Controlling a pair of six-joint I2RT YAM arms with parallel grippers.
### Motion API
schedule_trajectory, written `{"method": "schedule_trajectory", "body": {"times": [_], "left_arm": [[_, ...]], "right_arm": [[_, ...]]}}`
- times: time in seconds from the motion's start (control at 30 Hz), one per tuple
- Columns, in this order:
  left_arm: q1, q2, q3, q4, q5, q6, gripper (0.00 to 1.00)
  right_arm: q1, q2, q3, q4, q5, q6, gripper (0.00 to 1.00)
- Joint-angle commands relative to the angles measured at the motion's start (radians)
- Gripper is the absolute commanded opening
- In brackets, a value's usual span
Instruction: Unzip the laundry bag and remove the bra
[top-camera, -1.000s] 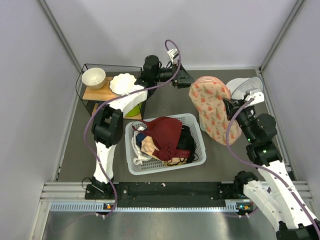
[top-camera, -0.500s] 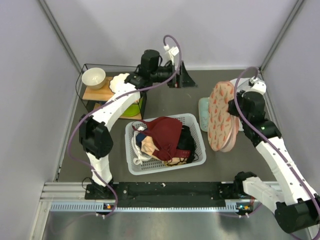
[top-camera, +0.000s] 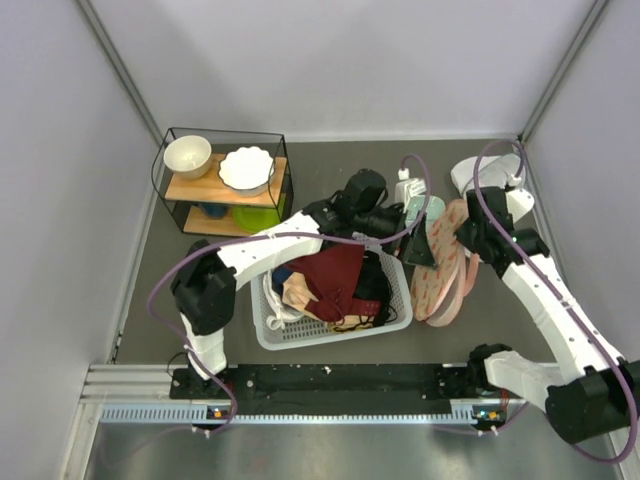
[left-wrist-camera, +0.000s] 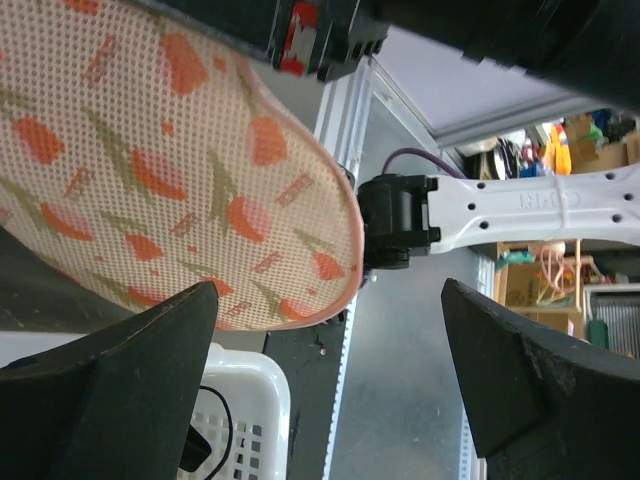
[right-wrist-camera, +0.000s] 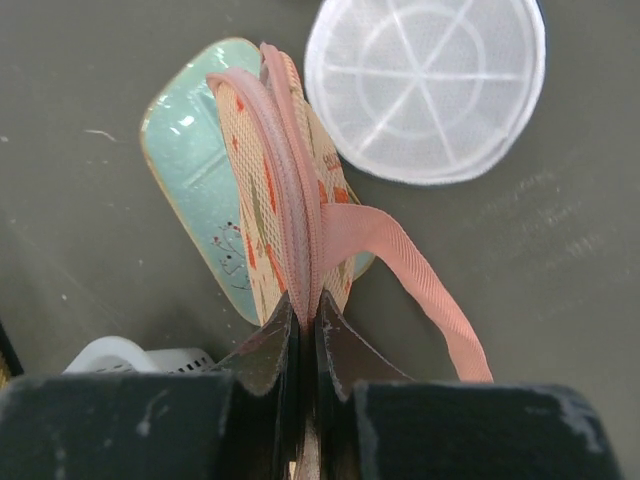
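Your right gripper (right-wrist-camera: 305, 345) has its jaws pressed together on the pink seamed rim of the laundry bag (right-wrist-camera: 262, 190). It holds the flowered pouch up on edge, with a pink strap (right-wrist-camera: 410, 270) trailing off to one side. In the overhead view, the laundry bag (top-camera: 445, 270) stands just right of the white basket (top-camera: 395, 315) of clothes. A mint-green tray (right-wrist-camera: 190, 170) lies under the bag, and a round white mesh disc (right-wrist-camera: 425, 80) lies just beside the tray. Your left gripper (top-camera: 424, 245) reaches across the basket, right beside the bag's flat face. Its jaws are spread wide and hold nothing, and its wrist camera shows the bag's mesh side (left-wrist-camera: 170, 170) close ahead.
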Motion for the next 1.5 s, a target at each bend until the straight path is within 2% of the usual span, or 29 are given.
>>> {"method": "schedule_trajectory", "body": {"times": [0.0, 0.1, 0.2, 0.3, 0.47, 0.67, 0.8, 0.9, 1.03, 1.07, 1.13, 1.17, 1.23, 1.27, 1.33, 1.4, 1.47], "left_arm": [[-0.020, -0.111, -0.142, 0.268, -0.107, -0.077, 0.99], [-0.042, -0.093, -0.135, 0.232, -0.170, -0.047, 0.99], [-0.097, -0.087, -0.066, 0.063, -0.356, 0.065, 0.99], [-0.123, -0.094, -0.073, 0.081, -0.435, 0.041, 0.99], [-0.152, -0.093, -0.063, 0.086, -0.474, 0.068, 0.99], [-0.203, -0.065, -0.006, 0.012, -0.556, 0.108, 0.99], [-0.227, -0.013, 0.116, -0.107, -0.627, 0.167, 0.99], [-0.226, 0.024, 0.146, -0.149, -0.646, 0.177, 0.91], [-0.226, 0.044, 0.138, -0.132, -0.608, 0.190, 0.69], [-0.223, 0.045, 0.138, -0.126, -0.581, 0.185, 0.54], [-0.212, 0.050, 0.129, -0.115, -0.523, 0.158, 0.41], [-0.210, 0.051, 0.126, -0.115, -0.515, 0.154, 0.24], [-0.203, 0.052, 0.117, -0.117, -0.521, 0.154, 0.04], [-0.197, 0.048, 0.115, -0.118, -0.518, 0.153, 0.00], [-0.174, 0.038, 0.103, -0.103, -0.494, 0.144, 0.00], [-0.134, 0.024, 0.068, -0.062, -0.358, 0.127, 0.00], [-0.105, 0.007, 0.025, 0.050, -0.215, 0.054, 0.00]], "right_arm": [[0.001, 0.080, 0.129, -0.099, 0.022, 0.112, 0.00], [0.001, 0.090, 0.146, -0.122, 0.039, 0.139, 0.00], [0.001, 0.088, 0.157, -0.125, 0.051, 0.139, 0.00], [0.001, 0.091, 0.169, -0.127, 0.056, 0.133, 0.00], [0.001, 0.108, 0.180, -0.127, 0.042, 0.139, 0.00], [0.001, 0.107, 0.179, -0.125, 0.031, 0.148, 0.00], [0.001, 0.092, 0.172, -0.125, 0.031, 0.164, 0.00], [0.001, 0.084, 0.169, -0.125, 0.040, 0.161, 0.00], [-0.008, 0.065, 0.154, -0.125, 0.030, 0.159, 0.00], [-0.014, 0.062, 0.150, -0.127, 0.019, 0.159, 0.00], [-0.040, 0.050, 0.136, -0.125, -0.006, 0.159, 0.00], [-0.047, 0.039, 0.131, -0.127, -0.012, 0.161, 0.00], [-0.071, 0.026, 0.116, -0.125, -0.022, 0.153, 0.00], [-0.080, 0.015, 0.113, -0.125, -0.024, 0.151, 0.00], [-0.103, 0.012, 0.103, -0.124, -0.026, 0.113, 0.00], [-0.131, 0.015, 0.103, -0.124, -0.055, 0.051, 0.00], [-0.172, 0.010, 0.102, -0.121, -0.087, 0.023, 0.00]]}}
